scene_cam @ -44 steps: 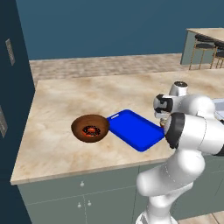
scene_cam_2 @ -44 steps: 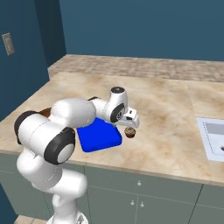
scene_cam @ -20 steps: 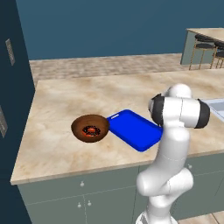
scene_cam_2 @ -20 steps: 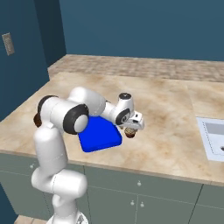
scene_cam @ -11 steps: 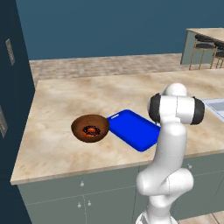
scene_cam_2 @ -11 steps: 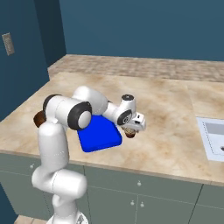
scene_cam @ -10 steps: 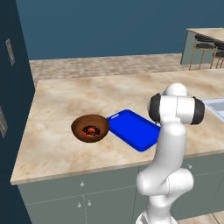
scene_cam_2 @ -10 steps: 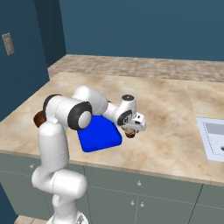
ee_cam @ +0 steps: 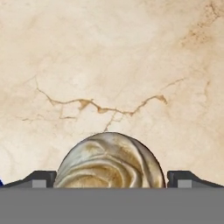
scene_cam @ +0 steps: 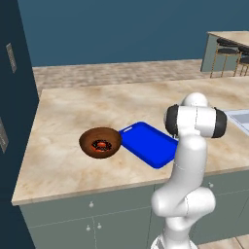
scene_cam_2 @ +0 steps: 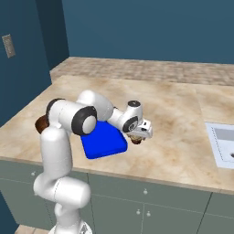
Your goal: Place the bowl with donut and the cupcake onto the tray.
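I am reading the jaws as standing one on each side of the cupcake [ee_cam: 110, 161]: in the hand view the two dark finger tips [ee_cam: 39, 178] are showing level with its left and right flanks, with the pale swirled top between them. I cannot tell whether the tips are pressing on it or merely bracketing it, so I am treating the grip as unconfirmed.

In the right base view the gripper [scene_cam_2: 137, 135] is sitting low over the table [scene_cam_2: 178, 114], just beside the tray [scene_cam_2: 103, 139], off its edge on the sink side. The cupcake is a small brown shape under the hand there; whether it is resting on the table or lifted clear I cannot tell.

I judge the step in hand to be the pickup of the cupcake. The next move calls for confirming the closure, lifting straight up, then carrying toward the tray and setting down inside its low rim.

The cupcake is standing upright, top facing the hand camera; it is round, so it has no long axis to align with.

The tray is lying flat, its long axis running diagonally across the table in the left base view. The bowl [scene_cam: 100, 142], with the donut [scene_cam: 101, 145] inside, is sitting on the table just beside the tray's far end from the cupcake, not yet on it.
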You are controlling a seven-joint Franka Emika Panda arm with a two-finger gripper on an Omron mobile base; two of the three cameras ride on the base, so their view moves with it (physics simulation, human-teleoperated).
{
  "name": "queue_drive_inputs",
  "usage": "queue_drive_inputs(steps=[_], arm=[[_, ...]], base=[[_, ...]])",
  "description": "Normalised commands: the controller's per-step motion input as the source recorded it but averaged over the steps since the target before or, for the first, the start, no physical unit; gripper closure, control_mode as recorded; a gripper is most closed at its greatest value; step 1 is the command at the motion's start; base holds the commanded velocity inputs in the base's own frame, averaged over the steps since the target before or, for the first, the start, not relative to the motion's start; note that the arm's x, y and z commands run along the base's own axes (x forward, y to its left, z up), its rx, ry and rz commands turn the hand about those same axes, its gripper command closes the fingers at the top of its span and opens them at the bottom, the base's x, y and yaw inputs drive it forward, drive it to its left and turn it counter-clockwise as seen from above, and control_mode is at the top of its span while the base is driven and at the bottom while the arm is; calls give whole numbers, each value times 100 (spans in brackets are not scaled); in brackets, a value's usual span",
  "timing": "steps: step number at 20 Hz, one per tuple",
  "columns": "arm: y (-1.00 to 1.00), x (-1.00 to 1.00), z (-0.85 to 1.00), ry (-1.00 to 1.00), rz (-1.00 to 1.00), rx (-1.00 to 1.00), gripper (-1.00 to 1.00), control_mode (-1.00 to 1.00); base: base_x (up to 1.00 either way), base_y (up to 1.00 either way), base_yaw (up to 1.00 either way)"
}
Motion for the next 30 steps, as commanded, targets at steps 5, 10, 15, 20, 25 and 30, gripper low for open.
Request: queue_drive_inputs(steps=[5, 10, 15, 20, 25, 30], arm=[[0, 0, -22, 0, 0, 0, 100, -100], [0, 0, -1, -1, 0, 0, 100, -100], [2, -1, 24, -8, 0, 0, 100, -100], [14, -10, 47, -12, 0, 0, 100, -100], [36, -39, 9, -7, 1, 0, 100, -100], [46, -66, 0, -3, 4, 0, 100, -100]], base=[[0, 0, 0], [0, 0, 0], [0, 0, 0], [0, 0, 0], [0, 0, 0], [0, 0, 0]])
